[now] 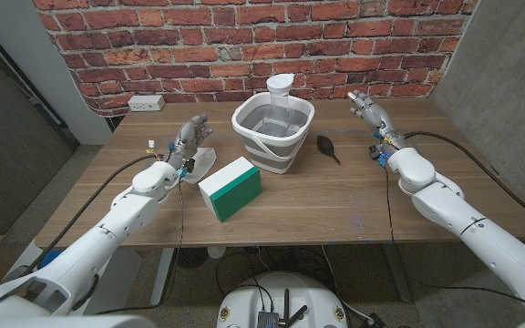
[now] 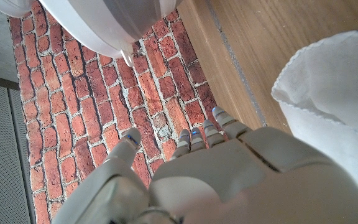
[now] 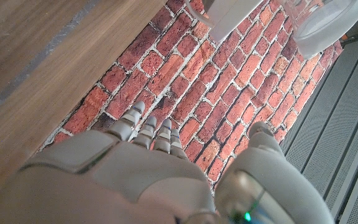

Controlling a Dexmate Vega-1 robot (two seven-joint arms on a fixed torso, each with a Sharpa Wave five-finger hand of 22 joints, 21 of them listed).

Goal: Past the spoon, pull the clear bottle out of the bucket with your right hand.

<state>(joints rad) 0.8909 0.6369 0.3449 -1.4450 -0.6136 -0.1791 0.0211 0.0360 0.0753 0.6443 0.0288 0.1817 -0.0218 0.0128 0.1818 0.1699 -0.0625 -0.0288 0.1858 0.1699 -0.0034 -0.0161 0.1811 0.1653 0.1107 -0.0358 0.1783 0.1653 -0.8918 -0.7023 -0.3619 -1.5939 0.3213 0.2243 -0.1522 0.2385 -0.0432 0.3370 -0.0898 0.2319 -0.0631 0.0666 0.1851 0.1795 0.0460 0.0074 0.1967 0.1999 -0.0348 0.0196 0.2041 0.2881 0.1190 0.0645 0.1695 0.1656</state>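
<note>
Head view: grey-and-white bucket (image 1: 273,133) sits at the far middle of the wooden table (image 1: 335,196), clear bottle (image 1: 281,98) standing upright inside it, cap poking above the rim. Black spoon (image 1: 327,148) lies just right of the bucket, on the side toward the right hand. Green-and-white box (image 1: 231,187) lies in front of the bucket, a bit to its left. White cloth (image 1: 201,162) lies left of the bucket, next to the left hand (image 1: 190,138), which is raised with fingers apart, holding nothing. Right hand (image 1: 369,111) hovers right of the bucket, past the spoon, fingers loose and empty, not touching the bottle. White power strip (image 1: 147,103) sits by the brick wall (image 1: 244,36), far left of the bucket

Left wrist view: left hand (image 2: 216,168) fingers stretched out, nothing held; white cloth (image 2: 334,99) just beside it, bucket (image 2: 104,22) wall beyond the fingertips, brick wall (image 2: 73,118) behind

Right wrist view: right hand (image 3: 160,168) fingers spread, empty; bottle (image 3: 328,22) and bucket (image 3: 232,12) beyond the fingertips, well apart from the hand
</note>
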